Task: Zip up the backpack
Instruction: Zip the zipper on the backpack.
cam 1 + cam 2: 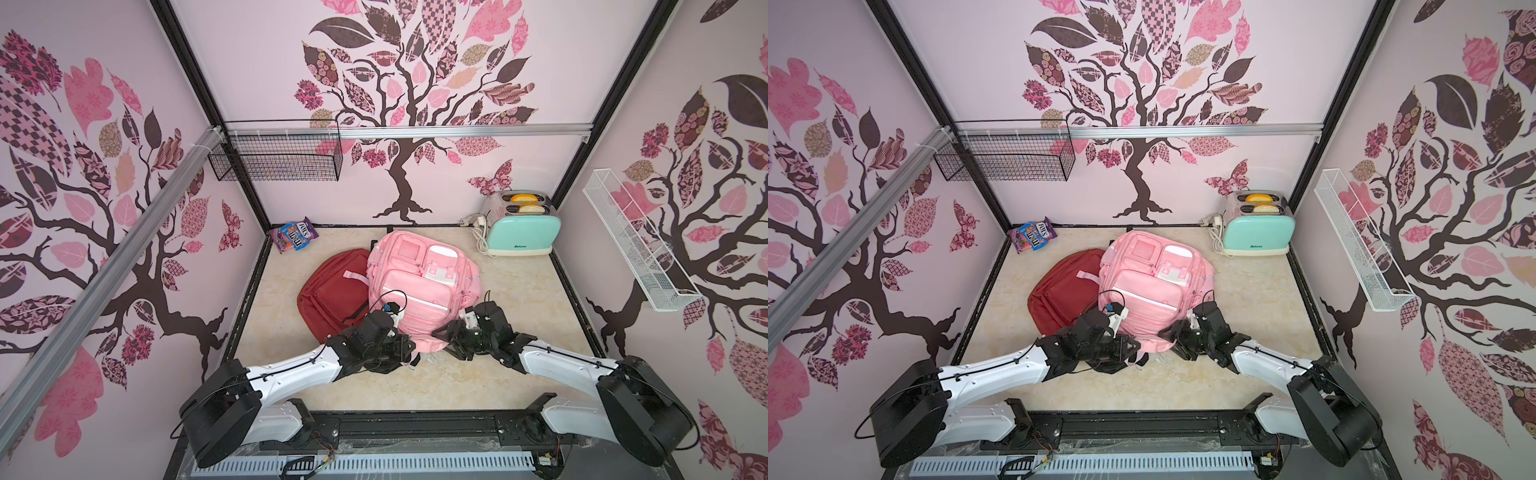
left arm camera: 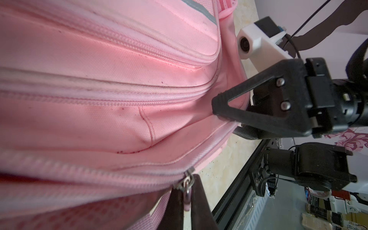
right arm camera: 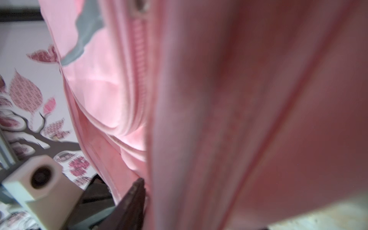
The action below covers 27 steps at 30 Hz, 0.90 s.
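Pink fabric backpack (image 1: 419,282) looks partly zipped to us: left claw (image 2: 187,191) clamps the metal zipper pull (image 2: 186,184); right claw (image 1: 444,332), we cannot tell.

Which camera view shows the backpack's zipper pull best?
The left wrist view: the zipper pull sits sharp in the left gripper. Both top views hide it under the left arm; the right wrist view shows only the blurred backpack.

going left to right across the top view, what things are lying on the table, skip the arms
candy bag → red backpack → pink backpack → toaster
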Available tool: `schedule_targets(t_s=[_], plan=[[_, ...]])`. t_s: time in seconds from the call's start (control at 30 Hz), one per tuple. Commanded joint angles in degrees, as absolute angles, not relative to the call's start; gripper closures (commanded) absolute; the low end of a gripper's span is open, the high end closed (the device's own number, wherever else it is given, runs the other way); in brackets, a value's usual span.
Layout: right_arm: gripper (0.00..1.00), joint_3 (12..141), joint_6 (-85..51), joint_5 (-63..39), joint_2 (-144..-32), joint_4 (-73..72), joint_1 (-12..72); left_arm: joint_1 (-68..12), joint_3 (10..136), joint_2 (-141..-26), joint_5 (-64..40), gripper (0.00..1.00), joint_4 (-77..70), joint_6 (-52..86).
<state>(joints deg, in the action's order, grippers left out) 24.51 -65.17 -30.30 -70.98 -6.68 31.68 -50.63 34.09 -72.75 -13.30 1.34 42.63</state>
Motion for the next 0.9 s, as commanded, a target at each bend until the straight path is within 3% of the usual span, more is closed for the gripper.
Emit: schedule_targets(t_s=[0.0, 0.13, 0.47, 0.87], plan=[[0.69, 29.61, -58.72, -34.59, -68.47, -7.65, 32.71, -51.33, 35.76, -72.69, -14.78, 1.0, 1.42, 41.67], [1.0, 35.85, -48.7, -35.6, -67.15, 3.15, 32.62, -51.34, 37.56, -71.94, -14.21, 1.0, 4.06, 40.81], [1.0, 48.63, -27.56, -33.72, -68.03, 29.28, 30.72, -51.17, 43.28, -71.28, -6.19, 1.0, 16.4, 38.44], [1.0, 48.33, -22.58, -30.9, -68.66, 35.93, 24.67, -47.3, 45.79, -72.45, -0.67, 1.0, 25.05, 38.59]])
